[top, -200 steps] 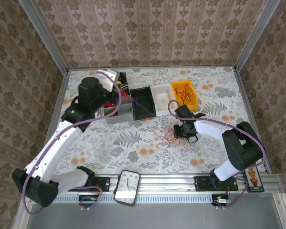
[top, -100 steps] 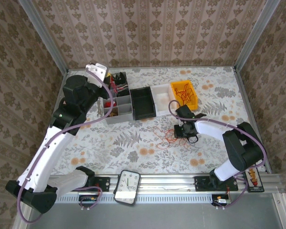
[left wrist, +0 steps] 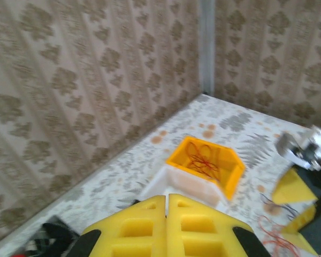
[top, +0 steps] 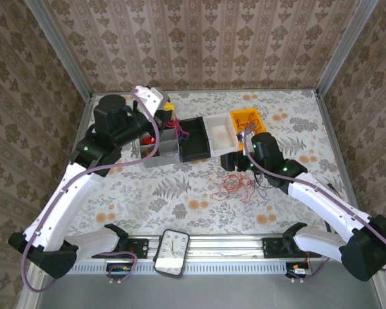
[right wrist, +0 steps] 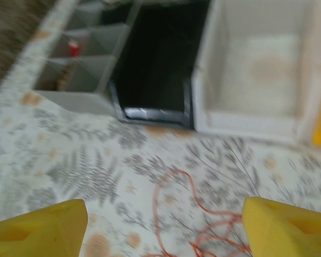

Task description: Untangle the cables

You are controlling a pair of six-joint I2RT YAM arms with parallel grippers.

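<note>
The loose cables [top: 235, 183], red, orange and black, lie in a heap on the flowery table [top: 148, 199], just in front of the white bin [top: 220, 129]. More red ones sit in the orange bin [left wrist: 206, 160]. The right gripper [right wrist: 166, 214] is wide open and holds nothing, over the heap's far edge. The left gripper [left wrist: 166, 214] is pressed shut with red cables hanging from its fingers, above the grey organizer [top: 161, 151]. Open table lies left of the heap. The sticker [top: 341, 241] on the front rail is too small to read.
</note>
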